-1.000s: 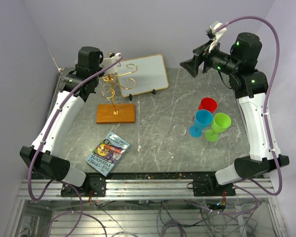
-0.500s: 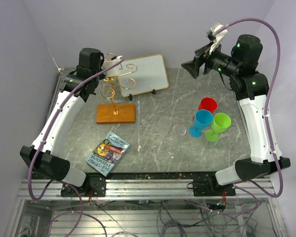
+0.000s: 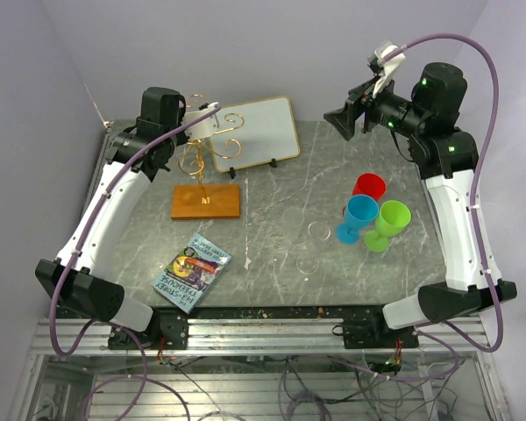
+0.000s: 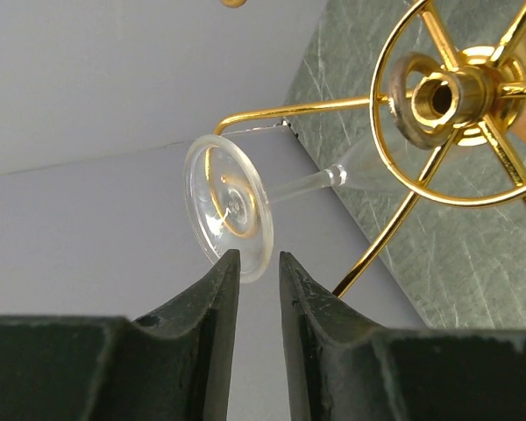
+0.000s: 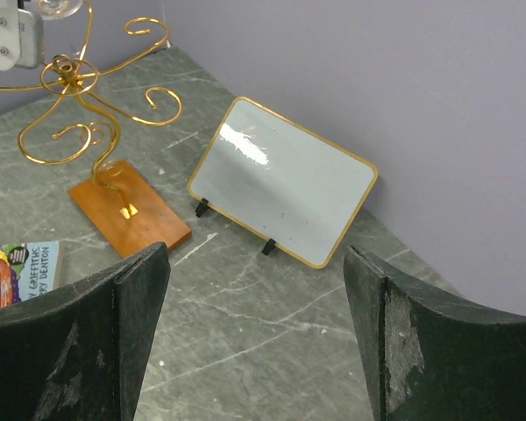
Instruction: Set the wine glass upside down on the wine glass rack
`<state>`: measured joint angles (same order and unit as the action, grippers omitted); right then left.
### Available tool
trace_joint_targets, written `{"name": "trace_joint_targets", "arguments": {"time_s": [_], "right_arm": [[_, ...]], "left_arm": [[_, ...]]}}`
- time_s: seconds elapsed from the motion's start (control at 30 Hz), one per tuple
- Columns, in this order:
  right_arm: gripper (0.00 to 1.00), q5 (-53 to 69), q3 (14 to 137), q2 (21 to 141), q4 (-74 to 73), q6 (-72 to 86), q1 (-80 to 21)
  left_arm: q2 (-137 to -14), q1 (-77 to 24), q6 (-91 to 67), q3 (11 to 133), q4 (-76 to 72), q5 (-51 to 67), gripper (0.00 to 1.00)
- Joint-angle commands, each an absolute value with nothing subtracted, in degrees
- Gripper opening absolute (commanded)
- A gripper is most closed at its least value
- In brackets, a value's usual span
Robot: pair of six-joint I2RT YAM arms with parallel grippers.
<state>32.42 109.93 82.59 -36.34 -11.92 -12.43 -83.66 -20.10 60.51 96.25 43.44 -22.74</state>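
The clear wine glass (image 4: 229,210) hangs upside down on the wine glass rack (image 3: 209,145), a gold wire stand on an orange-brown wooden base (image 3: 206,201). Its round foot rests over a gold arm, and its stem runs down past the rack's ring (image 4: 460,96). My left gripper (image 4: 256,256) sits right at the foot's rim with its jaws a little apart, open, and daylight shows between them. In the top view it hovers over the rack (image 3: 212,118). My right gripper (image 3: 342,121) hangs high at the back right, open and empty, looking down at the rack (image 5: 79,105).
A white framed board (image 3: 256,132) leans behind the rack. Red (image 3: 369,187), blue (image 3: 359,217) and green (image 3: 389,224) goblets stand at the right. Faint clear glasses (image 3: 318,230) stand mid-table. A book (image 3: 192,271) lies near the front left.
My left gripper's jaws have parted from the glass's foot, and the glass stays hanging on the rack. The right arm has hardly moved.
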Motion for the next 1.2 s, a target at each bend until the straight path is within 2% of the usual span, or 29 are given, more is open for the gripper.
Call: {"name": "trace_joint_targets", "arguments": {"time_s": [0.0, 0.07, 0.4, 0.57, 0.6, 0.7, 0.73, 0.9, 1.17], "right_arm": [[0.8, 31.08, 109.16, 81.16, -35.44, -13.02, -12.12], [0.8, 30.38, 108.51, 81.05, -35.63, -13.39, -12.13], [0.81, 26.43, 103.79, 80.15, -38.7, -20.25, -12.17], [0.82, 31.78, 104.11, 81.87, -49.48, -29.25, -14.2], [0.82, 32.79, 104.02, 82.25, -52.71, -32.36, -15.13], [0.81, 28.88, 100.07, 82.26, -55.96, -37.38, -19.63], [0.81, 27.89, 98.91, 82.33, -56.73, -38.06, -20.93], [0.77, 25.97, 96.59, 84.89, -60.28, -39.35, -25.87], [0.69, 23.56, 95.46, 89.37, -64.87, -39.43, -32.34]], "left_arm": [[-82.03, -20.48, 59.33, 97.1, 44.68, -21.18, 0.36], [-81.67, -20.48, 59.09, 97.25, 44.89, -20.85, 0.38], [-78.31, -20.48, 55.85, 98.12, 44.49, -18.72, 0.61], [-76.55, -20.48, 51.66, 99.95, 46.6, -14.35, 0.7], [-76.21, -20.48, 50.7, 100.38, 47.07, -13.34, 0.73], [-75.24, -20.25, 47.4, 101.95, 48.41, -9.66, 0.97], [-75.09, -20.03, 46.24, 102.82, 49.1, -7.61, 1.0], [-74.76, -18.53, 42.57, 104.81, 48.77, -3.46, 0.99], [-73.77, -16.21, 40.69, 104.3, 45.15, -5.8, 0.99]]}}
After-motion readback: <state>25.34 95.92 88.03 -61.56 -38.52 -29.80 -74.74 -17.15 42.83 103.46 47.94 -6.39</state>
